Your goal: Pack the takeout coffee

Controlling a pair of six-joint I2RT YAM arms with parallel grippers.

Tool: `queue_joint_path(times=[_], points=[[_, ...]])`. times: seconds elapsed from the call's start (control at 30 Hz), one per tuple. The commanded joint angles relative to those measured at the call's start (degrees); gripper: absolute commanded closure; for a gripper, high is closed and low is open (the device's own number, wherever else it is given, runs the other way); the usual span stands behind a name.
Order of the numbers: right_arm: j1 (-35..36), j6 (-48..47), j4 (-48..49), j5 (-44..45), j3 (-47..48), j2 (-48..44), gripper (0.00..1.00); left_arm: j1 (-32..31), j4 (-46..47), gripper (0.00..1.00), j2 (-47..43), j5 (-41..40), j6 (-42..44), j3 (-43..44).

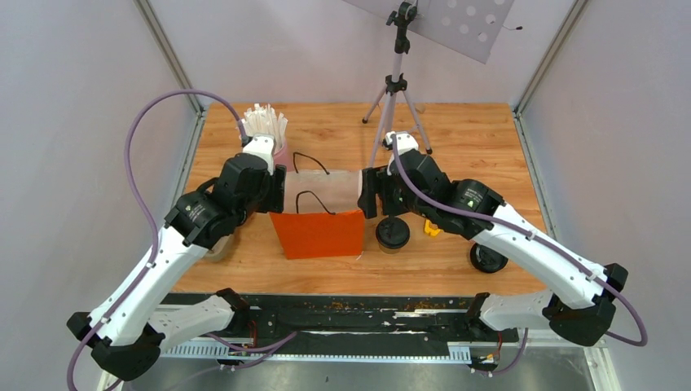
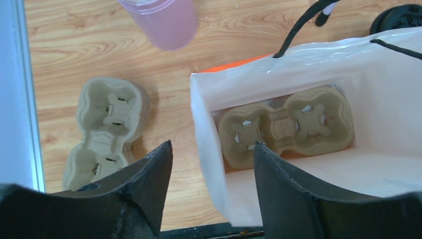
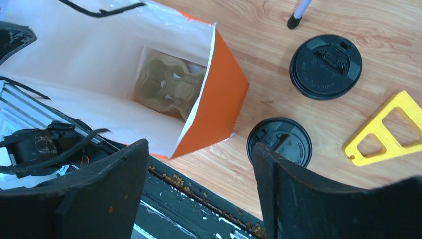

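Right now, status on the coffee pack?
Left gripper, right gripper open, empty, at bag mouth. Lidded coffee cup on table beside bag, unpacked. Pulp tray in bag; nothing seen blocking.

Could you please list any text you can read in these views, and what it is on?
Black lid by the bag: raised lettering around its rim, too blurred to read.
Other black lid: embossed marks, unreadable.
Orange bag, yellow tool: no text visible.
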Motion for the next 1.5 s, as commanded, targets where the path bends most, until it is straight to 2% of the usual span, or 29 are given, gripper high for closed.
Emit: queue_joint_path(times=[0.0, 0.23, 0.3, 0.37, 0.5, 0.77, 0.97, 1.13, 1.23, 1.33, 1.47], points=[[-4.57, 0.11, 6.76, -8.99, -0.08, 1.13, 0.29, -0.17, -4.85, 0.29, -0.19, -4.31, -3.05, 6.06], [-7.70, -0.31, 10.91, -20.18, 0.10, 5.89, 0.54, 0.18, -12.11, 0.29, 1.91, -4.44, -7.00, 9.87], [-7.66, -0.08, 10.63, -22.22, 1.16, 7.57, 0.59, 3.09, -13.29, 0.29, 2.15, -1.45, -8.15, 10.20], [-7.66, 0.10, 9.83, -23.27, 2.48, 8.68, 0.62, 8.27, -13.31, 0.30, 1.76, 5.92, -8.41, 9.45], [-7.80, 2.82, 5.63, -24.14, 5.01, 9.16, 0.61, 13.58, -11.79, 0.31, 0.62, 11.31, -7.89, 7.99], [-7.95, 2.45, -0.11, -29.90, 12.57, 12.65, 0.59, 14.06, -10.63, 0.37, 2.69, 14.55, -6.53, 8.58], [-7.82, 3.48, -0.95, -35.24, 12.01, 14.38, 0.59, 14.06, -11.38, 0.40, 4.10, 16.56, -6.98, 8.55], [-7.82, 7.92, 4.59, -39.40, 7.19, 11.97, 0.59, 14.07, -11.41, 0.42, 4.36, 16.96, -5.72, 8.57], [-7.89, 8.74, 5.44, -38.90, 6.56, 10.66, 0.59, 14.05, -10.70, 0.43, 3.93, 16.69, -5.30, 8.78], [-7.91, 8.00, 4.61, -36.93, 9.01, 9.93, 0.55, 14.02, -10.59, 0.38, 3.30, 15.31, -5.06, 9.76], [-8.00, 4.24, 2.26, -31.73, 12.40, 9.30, 0.43, 14.01, -10.51, 0.27, 2.07, 13.34, -4.25, 10.55]])
